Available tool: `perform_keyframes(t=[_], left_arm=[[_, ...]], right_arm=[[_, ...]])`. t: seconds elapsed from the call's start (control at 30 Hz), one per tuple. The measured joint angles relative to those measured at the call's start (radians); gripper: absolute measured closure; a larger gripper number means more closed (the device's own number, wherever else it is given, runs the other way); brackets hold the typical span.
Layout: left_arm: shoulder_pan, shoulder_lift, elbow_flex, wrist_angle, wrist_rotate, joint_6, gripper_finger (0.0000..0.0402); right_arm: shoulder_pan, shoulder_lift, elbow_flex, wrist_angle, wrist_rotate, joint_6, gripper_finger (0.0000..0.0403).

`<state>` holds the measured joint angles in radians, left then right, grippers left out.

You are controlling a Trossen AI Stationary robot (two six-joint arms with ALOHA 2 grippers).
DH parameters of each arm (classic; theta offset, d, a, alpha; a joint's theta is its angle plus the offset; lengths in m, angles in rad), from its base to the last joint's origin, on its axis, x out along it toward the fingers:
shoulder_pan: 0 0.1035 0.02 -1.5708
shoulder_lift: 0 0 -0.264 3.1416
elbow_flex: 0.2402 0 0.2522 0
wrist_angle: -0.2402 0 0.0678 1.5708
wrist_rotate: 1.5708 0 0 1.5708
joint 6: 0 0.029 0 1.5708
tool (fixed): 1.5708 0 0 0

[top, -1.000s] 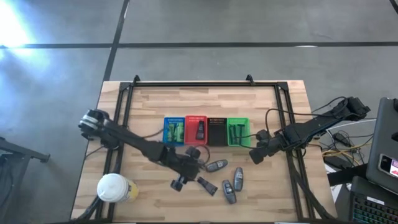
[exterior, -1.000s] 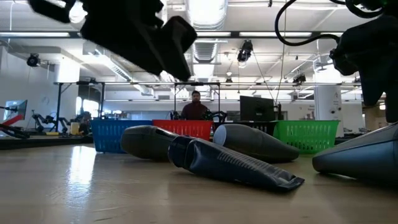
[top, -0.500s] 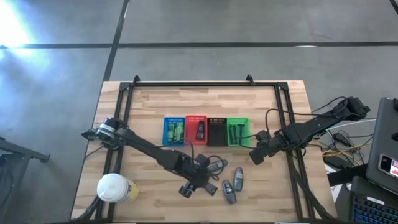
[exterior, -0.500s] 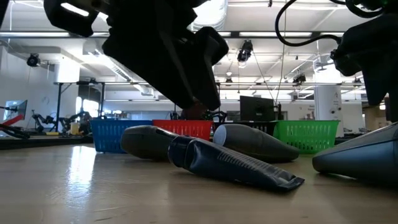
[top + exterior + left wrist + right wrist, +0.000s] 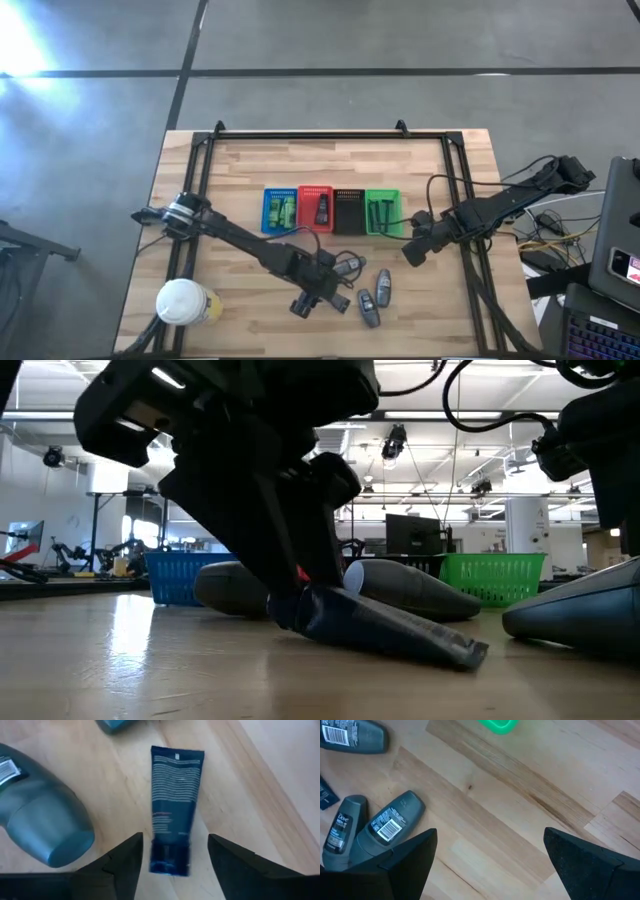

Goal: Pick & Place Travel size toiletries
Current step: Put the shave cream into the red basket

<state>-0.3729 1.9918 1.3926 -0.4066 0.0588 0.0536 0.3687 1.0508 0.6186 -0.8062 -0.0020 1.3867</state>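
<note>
Item 1, toward the table's front edge: flat dark-blue squeeze tube with white print (image 5: 174, 815), lying on the pale wooden tabletop (image 5: 240, 170). The left gripper (image 5: 172, 862) sits low over the tube's cap end, its two dark fingers (image 5: 122, 865) apart, one on each side of the tube, nothing clamped. Judged step: the approach to a pick, the grasp not yet made. The next move calls for the fingers to settle to the wood and close across the tube's narrow width without nudging the neighbour beside it.

Item 2, just beside: grey oval deodorant stick (image 5: 42, 827), touching nothing the gripper holds. Two more grey sticks (image 5: 380, 827) lie near each other a little to the right.

Item 3, mid-table: row of four slotted plastic baskets, blue (image 5: 279, 210), red (image 5: 315, 209), black (image 5: 348, 210), green (image 5: 382, 212), all but the black one already holding some items. Which basket suits the tube is a judgement; the red one holds a similar dark packet.

Item 4, right of the green basket: right gripper (image 5: 487, 865), fingers spread wide, empty, waiting above bare wood.

Item 5, front left corner: white-lidded cup (image 5: 182, 301), well apart.
</note>
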Motion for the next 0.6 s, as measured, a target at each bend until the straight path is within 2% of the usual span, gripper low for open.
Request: perform_keyframes(t=[0.17, 0.27, 0.43, 0.6], left_arm=[[0.001, 0.014, 0.001, -0.002, -0.006, -0.004, 0.0138], [0.001, 0.018, 0.0, -0.001, -0.006, -0.007, 0.0132], [0.001, 0.024, 0.0, 0.003, 0.0, -0.058, 0.0149], [0.002, 0.024, 0.002, 0.026, 0.002, -0.095, 0.0189]], right_arm=[[0.0, 0.0, 0.0, 0.0, -0.002, -0.005, 0.0039], [0.0, 0.0, 0.0, 0.0, -0.002, -0.01, 0.0039], [0.0, 0.0, 0.0, 0.0, -0.002, -0.011, 0.0039], [0.0, 0.0, 0.0, 0.0, 0.0, -0.013, 0.0039]])
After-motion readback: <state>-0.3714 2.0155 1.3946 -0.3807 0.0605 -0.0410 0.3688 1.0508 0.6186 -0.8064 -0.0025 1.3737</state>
